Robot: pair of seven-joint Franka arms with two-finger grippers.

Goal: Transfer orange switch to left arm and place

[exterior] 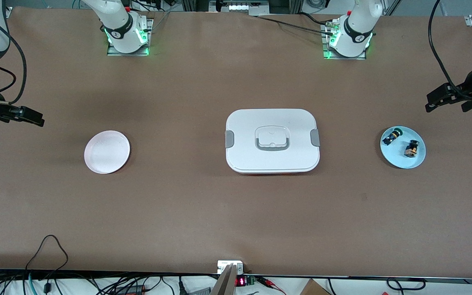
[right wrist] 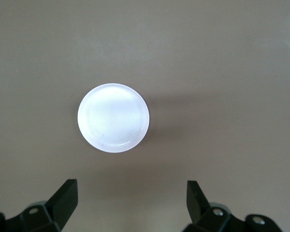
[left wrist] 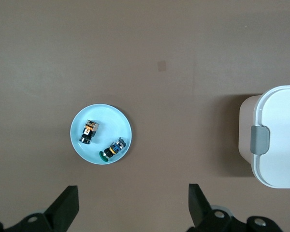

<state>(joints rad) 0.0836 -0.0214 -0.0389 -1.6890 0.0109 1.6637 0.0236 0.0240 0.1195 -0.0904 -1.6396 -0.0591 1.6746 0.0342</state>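
The orange switch (exterior: 412, 148) lies on a light blue plate (exterior: 418, 159) toward the left arm's end of the table, beside a black-and-blue switch with a green cap (exterior: 391, 136). In the left wrist view the orange switch (left wrist: 89, 131) shows on the blue plate (left wrist: 99, 116). My left gripper (exterior: 445, 102) hovers open and empty up in the air beside that plate, its fingers (left wrist: 67, 205) wide apart. The white box (exterior: 272, 140) stands mid-table. My right gripper (exterior: 31, 116) hovers open and empty beside a white plate (exterior: 107, 151), which also shows in the right wrist view (right wrist: 113, 118).
The box edge with a grey clip (left wrist: 260, 140) shows in the left wrist view. Brown table surface stretches between the plates and the box. Cables and electronics (exterior: 236, 278) line the table edge nearest the front camera.
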